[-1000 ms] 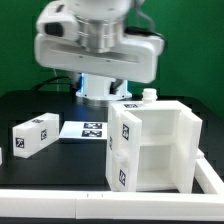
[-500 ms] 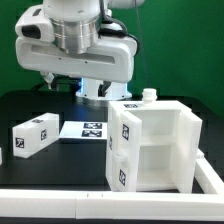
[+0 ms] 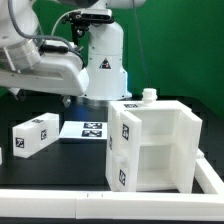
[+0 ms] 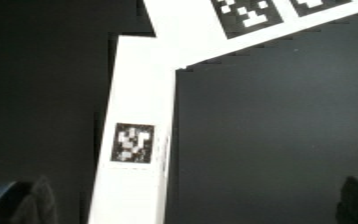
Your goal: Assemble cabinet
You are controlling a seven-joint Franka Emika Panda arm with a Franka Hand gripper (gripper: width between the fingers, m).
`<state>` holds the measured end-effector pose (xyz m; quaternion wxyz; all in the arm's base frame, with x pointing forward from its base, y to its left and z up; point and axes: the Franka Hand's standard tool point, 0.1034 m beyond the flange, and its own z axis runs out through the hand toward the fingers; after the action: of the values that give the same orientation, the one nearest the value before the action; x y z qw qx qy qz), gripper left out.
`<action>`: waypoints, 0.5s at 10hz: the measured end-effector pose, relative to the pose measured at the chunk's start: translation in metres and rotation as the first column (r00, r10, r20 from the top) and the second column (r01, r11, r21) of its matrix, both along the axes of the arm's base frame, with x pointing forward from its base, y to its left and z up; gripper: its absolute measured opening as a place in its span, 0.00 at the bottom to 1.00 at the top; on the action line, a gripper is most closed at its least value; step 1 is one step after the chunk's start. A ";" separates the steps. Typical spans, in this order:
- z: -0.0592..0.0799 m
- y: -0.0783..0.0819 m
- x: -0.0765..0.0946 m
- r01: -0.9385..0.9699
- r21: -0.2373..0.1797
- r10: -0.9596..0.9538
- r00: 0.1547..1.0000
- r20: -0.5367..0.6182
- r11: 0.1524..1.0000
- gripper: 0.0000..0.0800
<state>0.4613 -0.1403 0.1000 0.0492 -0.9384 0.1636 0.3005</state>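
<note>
The cabinet shell (image 3: 155, 145), white and open with compartments, stands on the black table at the exterior view's right, with a small white knob (image 3: 149, 95) on top. A smaller white tagged block (image 3: 35, 135) lies at the left. In the wrist view a long white tagged part (image 4: 131, 150) runs between my fingertips (image 4: 23, 200). My gripper (image 4: 190, 205) is open, holds nothing and hangs above that part. The gripper's fingers show in the exterior view, just below the arm (image 3: 40, 60) at the upper left.
The marker board (image 3: 85, 129) lies between the block and the shell, and also shows in the wrist view (image 4: 247, 18). The robot base (image 3: 105, 60) stands behind it. A white rail (image 3: 60, 205) borders the table's front. Another white piece (image 3: 2, 152) sits at the left edge.
The arm has swung from above the table's middle to the exterior view's left, uncovering the robot base. The cabinet shell, block and marker board have not moved.
</note>
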 end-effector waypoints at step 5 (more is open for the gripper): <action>-0.007 -0.011 -0.005 0.011 0.006 -0.011 1.000 -0.027 1.000 1.00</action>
<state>0.4563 -0.1518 0.0927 0.0517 -0.9332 0.1685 0.3132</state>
